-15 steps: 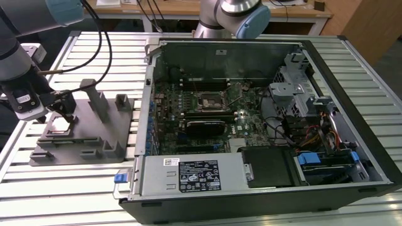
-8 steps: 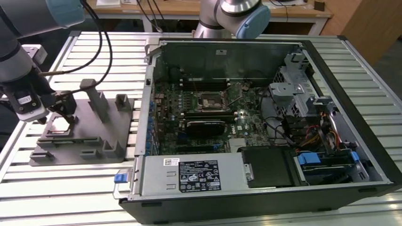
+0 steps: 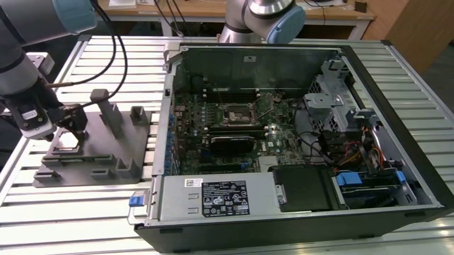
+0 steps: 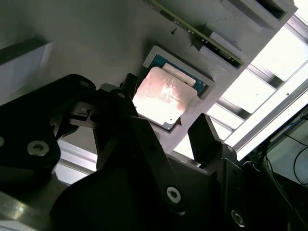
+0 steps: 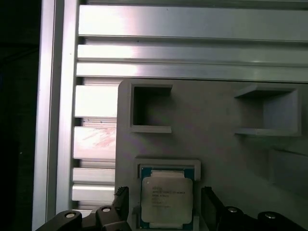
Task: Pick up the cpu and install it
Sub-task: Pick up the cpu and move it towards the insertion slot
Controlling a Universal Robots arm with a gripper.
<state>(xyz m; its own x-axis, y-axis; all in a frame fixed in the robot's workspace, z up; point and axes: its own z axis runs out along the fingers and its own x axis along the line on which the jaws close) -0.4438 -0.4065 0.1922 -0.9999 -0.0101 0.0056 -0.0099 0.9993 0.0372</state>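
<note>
The cpu (image 5: 166,199), a flat square chip with a silvery top, lies in a shallow square pocket of the grey fixture (image 5: 216,101). In the second wrist view the cpu (image 4: 163,96) shines pale between two black fingers (image 4: 206,139). My gripper (image 5: 165,206) is open and straddles the chip, one finger on each side, with small gaps to its edges. In the exterior view the gripper (image 3: 60,132) hangs just over the cpu (image 3: 67,141) at the fixture's (image 3: 92,159) end on that view's left. The black socket frame (image 3: 237,112) sits mid-motherboard in the open computer case (image 3: 397,133).
Upright grey blocks (image 3: 110,114) rise from the fixture close to the gripper. The slatted aluminium table (image 3: 78,212) carries fixture and case. A second arm's base (image 3: 266,16) stands behind the case. Cables (image 3: 106,64) trail from my arm above the fixture.
</note>
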